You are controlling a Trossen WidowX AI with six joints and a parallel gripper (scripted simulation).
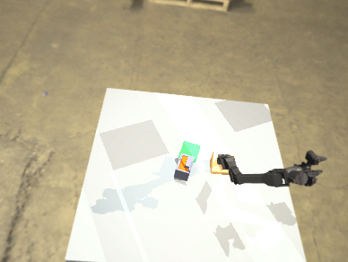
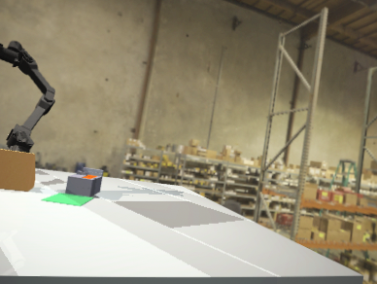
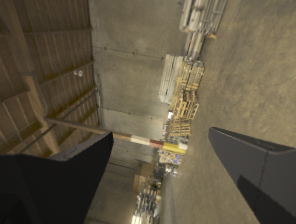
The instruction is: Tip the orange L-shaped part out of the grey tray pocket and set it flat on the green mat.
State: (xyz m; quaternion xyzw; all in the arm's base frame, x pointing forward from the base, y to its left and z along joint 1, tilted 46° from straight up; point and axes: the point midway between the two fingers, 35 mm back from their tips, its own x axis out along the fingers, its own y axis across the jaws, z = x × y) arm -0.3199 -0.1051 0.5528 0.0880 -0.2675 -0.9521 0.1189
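The orange part (image 1: 183, 161) (image 2: 89, 177) lies in the top of the grey tray (image 1: 181, 174) (image 2: 80, 186). It looks low in its pocket, but it is too small in view to tell whether it is fully flush. The green mat (image 1: 190, 147) (image 2: 64, 198) lies flat against one side of the tray. My gripper (image 1: 322, 165) (image 3: 160, 134) is open with nothing between its fingers. It is high up and far from the tray, beyond the table's right edge in the top view, pointing away from the table. Its wrist view shows neither part, tray nor mat.
A tan cardboard box (image 1: 213, 169) (image 2: 17, 170) stands beside my arm's base, on the tray's right in the top view. The white table (image 1: 148, 224) (image 2: 146, 253) carries them all. Shadows cross its top. The wrist view shows warehouse wall, floor and stacked pallets (image 3: 185, 105) far off.
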